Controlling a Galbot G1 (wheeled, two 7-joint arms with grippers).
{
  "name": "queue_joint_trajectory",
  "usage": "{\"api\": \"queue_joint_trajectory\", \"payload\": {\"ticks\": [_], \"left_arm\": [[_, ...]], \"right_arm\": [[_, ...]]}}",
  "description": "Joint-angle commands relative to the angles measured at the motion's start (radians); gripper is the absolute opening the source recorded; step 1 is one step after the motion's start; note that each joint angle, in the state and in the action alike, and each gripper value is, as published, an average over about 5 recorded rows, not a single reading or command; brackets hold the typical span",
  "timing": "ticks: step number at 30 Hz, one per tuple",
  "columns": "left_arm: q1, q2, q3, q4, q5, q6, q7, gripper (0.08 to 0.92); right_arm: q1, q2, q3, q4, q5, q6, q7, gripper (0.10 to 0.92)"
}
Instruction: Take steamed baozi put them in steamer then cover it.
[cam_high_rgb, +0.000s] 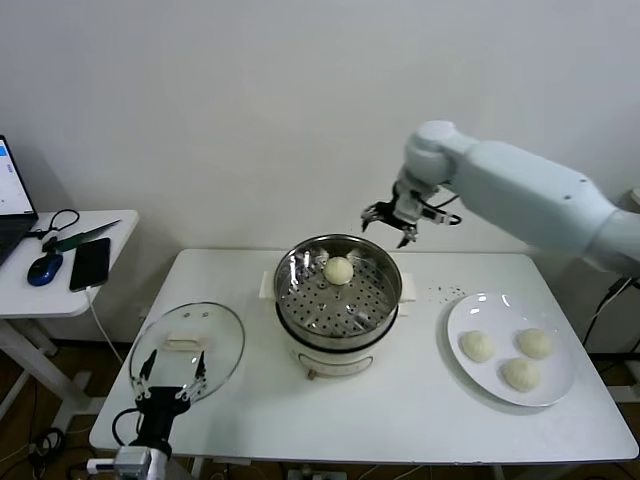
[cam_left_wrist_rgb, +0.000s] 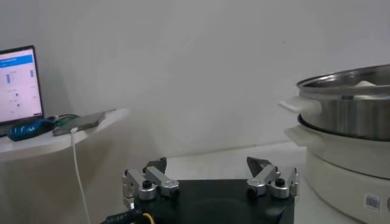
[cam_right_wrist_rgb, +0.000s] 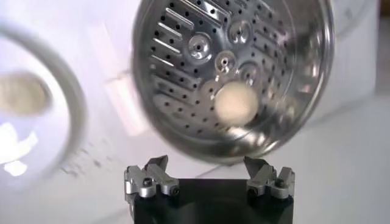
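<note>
Right gripper (cam_high_rgb: 392, 222) up in the air past the steamer's far rim, toward the back edge of the bench; fingers spread apart, nothing between them. Same in the right wrist view (cam_right_wrist_rgb: 207, 176): jaws wide, empty, looking down into the pot.

Steamer (cam_high_rgb: 385, 300) mid-bench, slightly toward the back edge. One baozi in steamer (cam_high_rgb: 339, 270) on the perforated floor, far side of the pan; also seen at (cam_right_wrist_rgb: 235, 104).

Three baozi on plate (cam_high_rgb: 477, 346), (cam_high_rgb: 535, 343), (cam_high_rgb: 521, 374), resting on the white plate (cam_high_rgb: 480, 308) by the right edge of the bench, toward the front. Apart from each other or barely touching; hard to tell.

Key relation: plate lies toward the front-right of the open fingers and lower. Buns round, so no long axis to line up with; any approach angle likely fine. Right arm clearly nearer. Probable next step: reach to the plate for a second bun.

Left gripper (cam_high_rgb: 172, 378) low at the front-left corner, parked, fingers apart and empty (cam_left_wrist_rgb: 210, 176). Glass lid (cam_high_rgb: 217, 338) flat on the bench just beyond it, left of the steamer; lid not yet on.

Surface: white tabletop, plain. Room: white wall behind; small side table (cam_high_rgb: 20, 292) off the left edge carrying a phone (cam_high_rgb: 90, 263), mouse (cam_high_rgb: 44, 268) and laptop (cam_high_rgb: 12, 205).
</note>
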Motion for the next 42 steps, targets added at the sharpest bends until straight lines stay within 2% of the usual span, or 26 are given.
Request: {"api": "queue_joint_trajectory", "payload": {"ticks": [1,5,13,24,42], "left_arm": [[0.001,0.001,0.005,-0.005,0.001,0.002,-0.001,0.823],[0.008,0.003,0.010,-0.010,0.001,0.002,-0.002,0.823],[0.021,0.002,0.010,-0.026,0.007,0.002,-0.001,0.823],[0.037,-0.001,0.007,-0.029,0.016,0.002,-0.002,0.823],[0.040,-0.005,0.007,-0.021,0.026,0.003,-0.002,0.823]], "right_arm": [[0.057,-0.282,-0.151,0.086,0.347,-0.370,0.060,0.823],[0.006,-0.353,-0.183,0.103,0.398,-0.468,0.076,0.823],[-0.219,-0.386,-0.100,0.038,0.297,-0.464,0.067,0.823],[-0.568,-0.270,0.219,-0.126,0.166,-0.434,0.047,0.823],[-0.599,-0.144,0.274,-0.245,0.113,-0.404,0.021,0.823]]}}
